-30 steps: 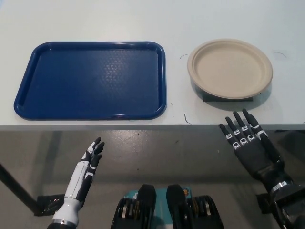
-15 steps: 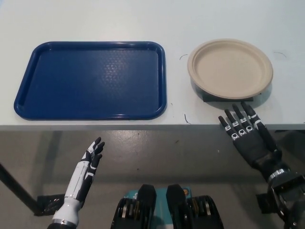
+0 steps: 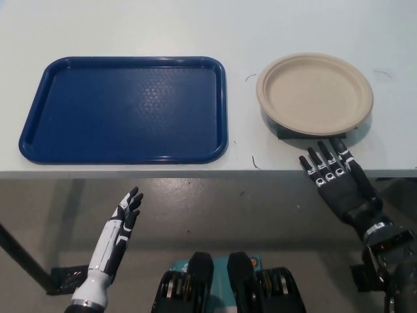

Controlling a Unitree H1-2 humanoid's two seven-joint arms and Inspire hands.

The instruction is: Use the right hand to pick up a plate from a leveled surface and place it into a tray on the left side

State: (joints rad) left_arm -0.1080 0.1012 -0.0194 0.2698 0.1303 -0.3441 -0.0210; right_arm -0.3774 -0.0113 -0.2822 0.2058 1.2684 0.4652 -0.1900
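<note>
The right hand (image 3: 335, 179) is spread, fingers apart, over the white table (image 3: 130, 26) edge; the plate (image 3: 315, 93) lies just beyond, the tray (image 3: 124, 109) far left. The left hand (image 3: 120, 228) is held open below, over grey floor (image 3: 215, 208).

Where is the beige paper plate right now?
In the head view, the round beige paper plate sits on the white table, right of the blue plastic tray, just beyond the black right hand.

Your black right hand (image 3: 335, 179) is raised at the lower right with its fingers (image 3: 321, 164) straight, spread apart and pointing forward, holding nothing; its black forearm runs back toward the bottom right corner. Your white left hand (image 3: 124, 218) rests low at the lower left, fingers extended and slightly apart, angled up and to the right, also holding nothing.
</note>
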